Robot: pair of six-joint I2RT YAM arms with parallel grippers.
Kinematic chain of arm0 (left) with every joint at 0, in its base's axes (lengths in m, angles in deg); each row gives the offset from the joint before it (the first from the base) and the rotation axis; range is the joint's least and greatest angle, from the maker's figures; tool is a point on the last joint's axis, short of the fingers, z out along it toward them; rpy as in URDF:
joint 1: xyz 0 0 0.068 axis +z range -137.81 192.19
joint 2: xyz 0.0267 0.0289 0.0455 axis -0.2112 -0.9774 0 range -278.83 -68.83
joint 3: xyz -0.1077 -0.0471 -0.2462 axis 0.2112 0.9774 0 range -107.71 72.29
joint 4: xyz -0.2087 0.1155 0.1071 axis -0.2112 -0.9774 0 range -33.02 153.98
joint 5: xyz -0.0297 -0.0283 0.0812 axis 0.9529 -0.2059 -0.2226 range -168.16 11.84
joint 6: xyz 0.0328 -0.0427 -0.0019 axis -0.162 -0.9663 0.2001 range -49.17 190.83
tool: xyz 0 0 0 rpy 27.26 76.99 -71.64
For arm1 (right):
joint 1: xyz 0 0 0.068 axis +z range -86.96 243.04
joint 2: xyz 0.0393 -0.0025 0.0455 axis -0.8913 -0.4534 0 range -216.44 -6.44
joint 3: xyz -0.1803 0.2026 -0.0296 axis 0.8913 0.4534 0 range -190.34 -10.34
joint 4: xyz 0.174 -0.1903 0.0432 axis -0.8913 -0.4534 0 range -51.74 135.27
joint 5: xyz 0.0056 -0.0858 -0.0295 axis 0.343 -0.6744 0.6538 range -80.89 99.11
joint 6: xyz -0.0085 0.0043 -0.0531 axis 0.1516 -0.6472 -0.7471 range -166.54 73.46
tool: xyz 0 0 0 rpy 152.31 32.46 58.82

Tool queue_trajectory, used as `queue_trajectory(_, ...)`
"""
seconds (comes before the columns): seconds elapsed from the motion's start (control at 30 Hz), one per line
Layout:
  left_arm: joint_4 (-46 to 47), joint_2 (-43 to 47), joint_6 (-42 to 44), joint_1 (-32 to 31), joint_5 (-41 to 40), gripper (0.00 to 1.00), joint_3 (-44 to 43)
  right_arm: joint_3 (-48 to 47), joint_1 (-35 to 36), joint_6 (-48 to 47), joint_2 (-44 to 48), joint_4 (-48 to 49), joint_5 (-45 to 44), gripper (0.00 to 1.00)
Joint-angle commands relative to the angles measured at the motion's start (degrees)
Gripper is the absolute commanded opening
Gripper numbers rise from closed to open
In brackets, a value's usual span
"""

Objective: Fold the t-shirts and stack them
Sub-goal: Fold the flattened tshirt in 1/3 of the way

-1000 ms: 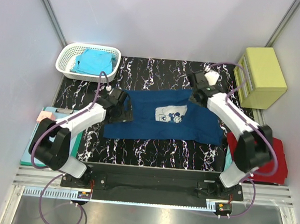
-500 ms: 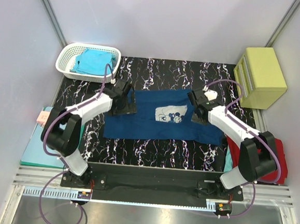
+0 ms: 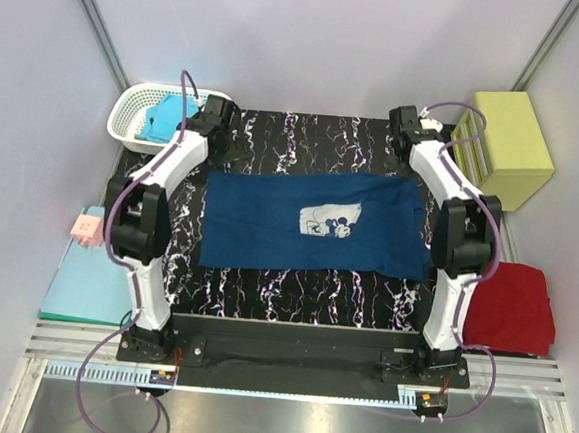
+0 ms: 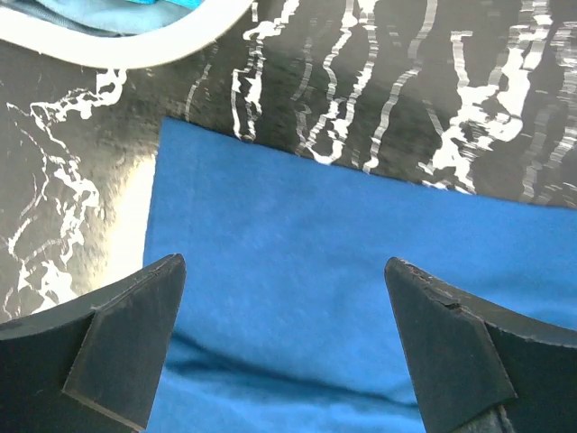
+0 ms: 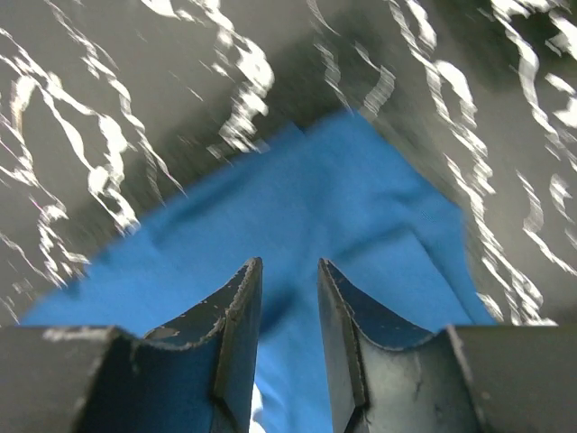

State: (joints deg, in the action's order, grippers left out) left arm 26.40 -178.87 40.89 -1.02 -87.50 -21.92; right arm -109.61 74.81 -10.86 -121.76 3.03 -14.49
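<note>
The navy t-shirt lies spread flat on the black marbled table, its pale mouse print facing up. My left gripper hovers past the shirt's far left corner, beside the basket. In the left wrist view its fingers stand wide apart over the blue cloth, holding nothing. My right gripper hangs past the far right corner. Its fingers stand a little apart above the shirt's corner, with nothing between them. A turquoise t-shirt is in the basket. A red one lies at the right.
A white basket stands at the back left; its rim shows in the left wrist view. A yellow-green box stands at the back right. A teal clipboard and a pink block lie at the left.
Both arms have swung from over the shirt's upper corners out to the table's far side. The shirt now lies uncovered and flat.
</note>
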Motion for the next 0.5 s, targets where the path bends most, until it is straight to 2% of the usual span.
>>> queue_trajectory(0.0,-2.23,-5.97,2.42,0.91,1.95,0.99,-4.04,-11.37,0.54,-3.16,-8.14,-3.27,1.01,0.38)
queue_trajectory(0.13,-2.58,-10.36,2.69,2.14,3.80,0.99,-8.07,-18.85,-0.60,-3.43,-12.81,-4.52,2.76,0.38)
queue_trajectory(0.47,-4.96,-17.22,2.95,4.07,4.42,0.99,-17.75,-25.89,-1.05,-3.95,-17.47,-5.22,3.12,0.38)
